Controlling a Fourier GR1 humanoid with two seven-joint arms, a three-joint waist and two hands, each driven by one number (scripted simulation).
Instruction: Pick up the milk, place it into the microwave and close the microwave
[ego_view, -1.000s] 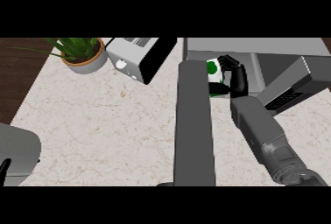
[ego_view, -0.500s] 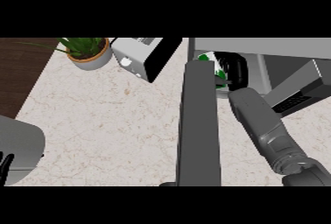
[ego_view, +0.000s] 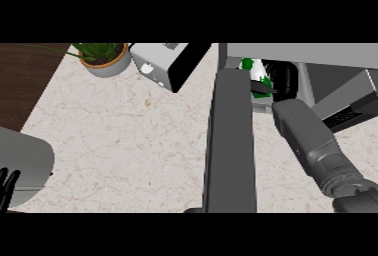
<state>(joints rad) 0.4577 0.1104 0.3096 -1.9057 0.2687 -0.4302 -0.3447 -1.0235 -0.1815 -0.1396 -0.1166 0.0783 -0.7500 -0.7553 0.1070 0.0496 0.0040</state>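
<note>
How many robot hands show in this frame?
2. The left hand rests open at the lower left edge; the right hand is at the microwave opening, curled round the milk.

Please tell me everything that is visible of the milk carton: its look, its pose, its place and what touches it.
Only a narrow part of the milk shows: a white carton with green markings, seemingly coated card. It is at the opening of the microwave, just right of the open door, whose edge hides its left side. The black right hand curls round its right side and covers much of it. Whether it is upright, or rests on the microwave's floor, cannot be told.
</note>
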